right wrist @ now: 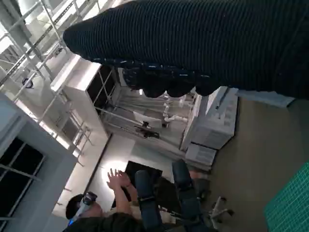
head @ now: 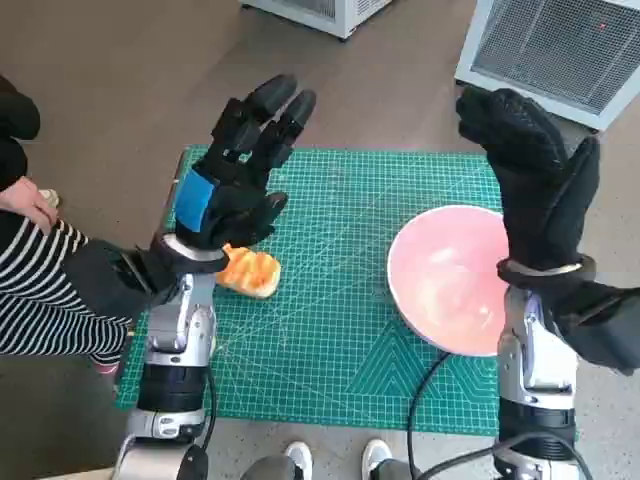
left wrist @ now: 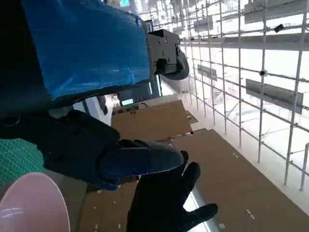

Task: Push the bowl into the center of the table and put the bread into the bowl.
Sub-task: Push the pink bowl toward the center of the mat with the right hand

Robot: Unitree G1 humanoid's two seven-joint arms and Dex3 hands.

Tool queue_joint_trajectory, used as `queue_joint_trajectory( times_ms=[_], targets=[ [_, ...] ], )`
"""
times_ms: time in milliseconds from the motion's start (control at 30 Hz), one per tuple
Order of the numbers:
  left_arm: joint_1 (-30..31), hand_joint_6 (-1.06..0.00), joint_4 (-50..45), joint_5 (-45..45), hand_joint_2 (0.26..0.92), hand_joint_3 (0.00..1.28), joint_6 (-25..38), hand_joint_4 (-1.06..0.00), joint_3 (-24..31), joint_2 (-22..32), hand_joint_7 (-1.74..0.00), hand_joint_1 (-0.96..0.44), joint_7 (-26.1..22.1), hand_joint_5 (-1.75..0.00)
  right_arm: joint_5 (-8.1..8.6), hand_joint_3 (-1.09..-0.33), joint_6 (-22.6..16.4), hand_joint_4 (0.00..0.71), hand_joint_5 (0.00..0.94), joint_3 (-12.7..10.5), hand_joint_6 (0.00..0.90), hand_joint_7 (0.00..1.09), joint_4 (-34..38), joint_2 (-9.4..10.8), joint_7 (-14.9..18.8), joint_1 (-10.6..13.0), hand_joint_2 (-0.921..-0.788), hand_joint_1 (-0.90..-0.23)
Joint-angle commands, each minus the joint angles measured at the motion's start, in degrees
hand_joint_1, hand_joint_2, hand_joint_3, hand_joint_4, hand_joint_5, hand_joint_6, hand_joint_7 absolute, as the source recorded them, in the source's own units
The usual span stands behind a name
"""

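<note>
A pink bowl point(head: 450, 280) sits on the green cutting mat point(head: 330, 330), toward its right side. An orange-brown piece of bread point(head: 250, 271) lies on the mat's left part, partly under my left wrist. My left hand point(head: 235, 170), black with blue tape, is raised above the bread with fingers spread and holds nothing. My gloved right hand point(head: 535, 175) is raised over the bowl's right rim, upright and empty. The left wrist view shows the bowl's edge point(left wrist: 29, 205) and the right hand point(left wrist: 169, 203). The right wrist view shows the glove and the room behind it.
A person in striped trousers point(head: 40, 290) is at the table's left edge, a hand point(head: 25, 205) near the mat. White appliances point(head: 555, 45) stand on the floor behind the table. Another person point(right wrist: 104, 212) shows in the right wrist view.
</note>
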Motion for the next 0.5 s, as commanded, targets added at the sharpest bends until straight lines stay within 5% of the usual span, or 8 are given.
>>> queue_joint_trajectory(
  times_ms=[33, 500],
  targets=[
    [-0.44, 0.00, 0.41, -0.46, 0.921, 0.42, -0.59, -0.13, 0.22, -0.12, -0.54, -0.60, -0.15, -0.04, 0.21, -0.669, 0.37, 0.153, 0.000, 0.25, 0.041, 0.51, 0.28, 0.23, 0.61, 1.06, -0.921, -0.664],
    [-0.31, 0.00, 0.43, -0.23, 0.921, 0.42, -0.76, -0.13, 0.22, 0.04, -0.54, -0.60, -0.02, -0.04, 0.07, -0.670, -0.26, 0.151, 0.000, 0.24, 0.040, 0.51, 1.23, 0.17, 0.98, 0.90, -0.921, -0.660]
  ],
)
